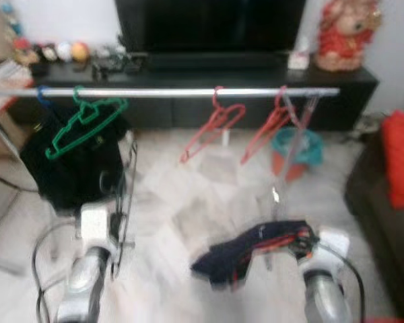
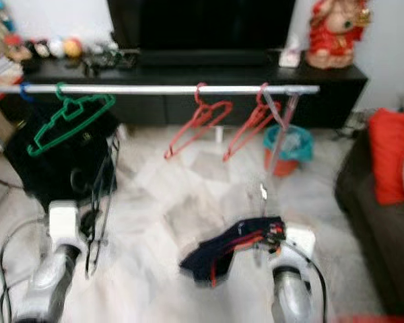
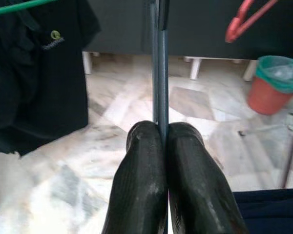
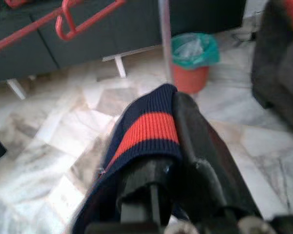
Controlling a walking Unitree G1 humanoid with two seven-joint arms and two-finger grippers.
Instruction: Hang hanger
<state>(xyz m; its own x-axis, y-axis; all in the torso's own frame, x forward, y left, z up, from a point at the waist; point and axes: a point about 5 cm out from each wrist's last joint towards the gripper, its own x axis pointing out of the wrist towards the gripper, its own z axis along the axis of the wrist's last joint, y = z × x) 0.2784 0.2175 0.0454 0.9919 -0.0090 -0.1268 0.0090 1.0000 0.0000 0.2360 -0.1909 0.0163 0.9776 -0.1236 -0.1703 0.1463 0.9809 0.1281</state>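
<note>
Both hands grip: left hand [image 3: 161, 141] hanger [image 3: 158, 63], right hand [image 4: 173, 117] garment [image 4: 146, 129].

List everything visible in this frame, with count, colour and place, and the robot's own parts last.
rail: 1, silver, running across in front of the TV cabinet
green hanger: 1, on the rail, towards the robot's left
red hangers: 2, on the rail, towards the right
black garment: 1, hanging on a blue hanger behind the green one
dark hanger: 1, thin, pinched in the left tool
navy garment: 1, red-striped, held by the right tool
bin: 1, orange with teal liner, on the floor beyond the rail
TV cabinet: 1, black, against the wall
red figure: 1, on the cabinet's right end
left tool: shut on the dark hanger
right tool: gripping the navy garment
</note>
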